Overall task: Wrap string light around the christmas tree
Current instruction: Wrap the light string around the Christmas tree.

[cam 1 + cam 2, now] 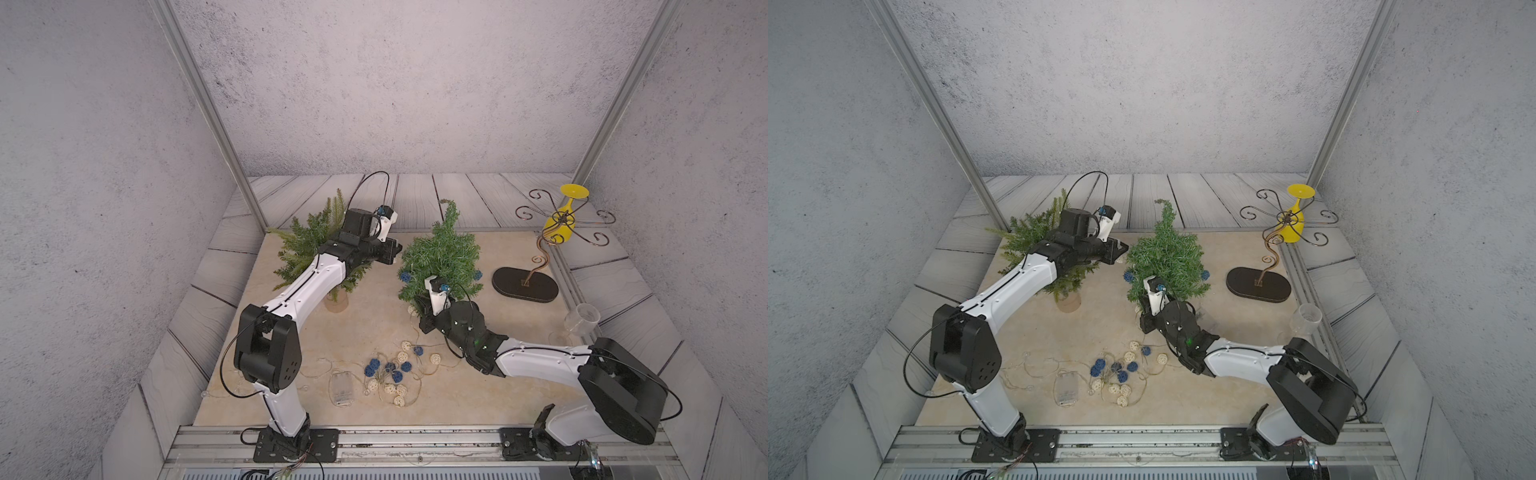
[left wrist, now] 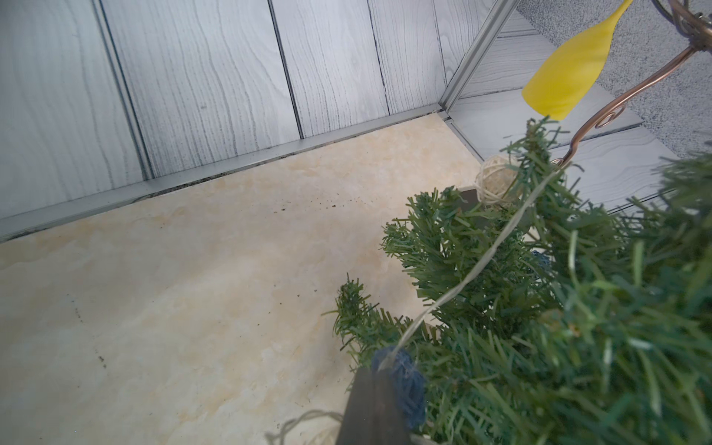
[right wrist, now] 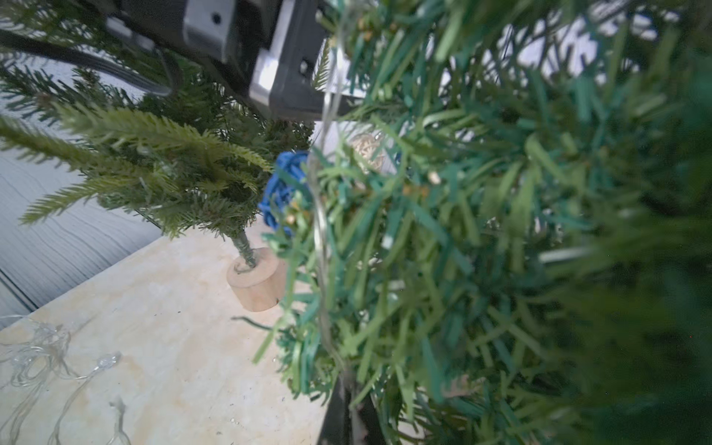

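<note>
The christmas tree (image 1: 441,255) (image 1: 1166,254) stands mid-table with its tip bent. The string light, a thin wire with blue and cream woven balls, lies mostly in a heap (image 1: 394,370) (image 1: 1120,373) in front of it. One stretch of the wire (image 2: 474,269) runs across the branches past a cream ball (image 2: 495,181). My left gripper (image 1: 391,250) (image 2: 379,371) is at the tree's left side, shut on the wire beside a blue ball (image 2: 408,389). My right gripper (image 1: 424,311) (image 3: 348,385) is low at the tree's front, shut on the wire (image 3: 319,215), which runs up through the needles.
A lighter fir sprig (image 1: 309,247) in a round wooden base (image 3: 258,283) stands left of the tree, under my left arm. A scrolled metal stand (image 1: 525,284) carrying a yellow glass (image 1: 559,226) is at the right. A clear glass (image 1: 582,321) and a battery box (image 1: 341,388) are nearer the front.
</note>
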Tool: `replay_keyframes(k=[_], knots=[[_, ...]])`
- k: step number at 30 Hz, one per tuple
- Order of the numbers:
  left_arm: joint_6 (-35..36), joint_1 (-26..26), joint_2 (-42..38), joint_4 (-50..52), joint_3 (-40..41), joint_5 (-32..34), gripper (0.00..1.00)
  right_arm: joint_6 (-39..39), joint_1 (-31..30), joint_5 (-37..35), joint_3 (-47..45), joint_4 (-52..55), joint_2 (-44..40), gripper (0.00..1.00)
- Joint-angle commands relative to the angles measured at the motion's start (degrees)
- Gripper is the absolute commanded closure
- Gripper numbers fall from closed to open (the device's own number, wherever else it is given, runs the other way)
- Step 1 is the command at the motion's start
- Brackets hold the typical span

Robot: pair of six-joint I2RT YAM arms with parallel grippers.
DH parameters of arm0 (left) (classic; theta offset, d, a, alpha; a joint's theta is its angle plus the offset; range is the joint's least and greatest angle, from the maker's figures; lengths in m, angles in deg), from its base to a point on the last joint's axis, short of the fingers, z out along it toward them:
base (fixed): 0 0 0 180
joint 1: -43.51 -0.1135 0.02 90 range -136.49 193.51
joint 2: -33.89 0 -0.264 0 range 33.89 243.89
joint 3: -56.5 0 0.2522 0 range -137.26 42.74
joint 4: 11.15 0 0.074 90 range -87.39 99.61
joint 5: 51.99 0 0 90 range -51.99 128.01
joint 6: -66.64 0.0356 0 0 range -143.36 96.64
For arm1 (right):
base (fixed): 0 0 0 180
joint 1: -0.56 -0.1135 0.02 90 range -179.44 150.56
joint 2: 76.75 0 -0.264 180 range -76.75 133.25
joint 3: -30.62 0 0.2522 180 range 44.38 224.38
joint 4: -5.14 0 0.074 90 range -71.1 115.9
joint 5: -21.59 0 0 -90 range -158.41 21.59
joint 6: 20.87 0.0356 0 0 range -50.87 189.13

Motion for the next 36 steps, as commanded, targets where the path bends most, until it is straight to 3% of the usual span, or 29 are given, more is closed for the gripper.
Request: replay_keyframes(k=[1,8,15,22,29,35,36], knots=[[-0.2,-0.6,-1.8,-1.2,0.3,-0.6,1.0,-2.4,-3.1,-2.7,-1.1,2.4,-4.7,1.0],[-0.6,-0.6,-2.8,-1.5,0.5,-0.4,1.0,-2.7,-6.2,-3.0,0.6,11.6,-9.9,1.0],[-1.2,-2.0,-3.0,-1.5,0.6,-2.0,1.0,-4.6,-7.7,-1.4,5.9,18.4,-6.3,1.0],[-2.1,-3.4,-2.0,-2.2,1.4,-5.1,1.0,-4.9,-7.6,-11.7,8.0,29.7,-4.7,1.0],[-3.8,-3.6,-2.7,-5.0,3.2,-8.0,1.0,-5.8,-7.3,-3.9,6.6,33.1,-6.4,1.0],[-4.8,-3.5,-4.8,-5.3,2.5,-10.4,0.83,-2.4,-6.7,1.5,5.7,32.2,-10.8,1.0],[-5.0,-3.3,-5.9,-5.6,3.1,-11.6,0.77,-2.0,-6.7,1.9,5.7,32.3,-11.4,1.0]])
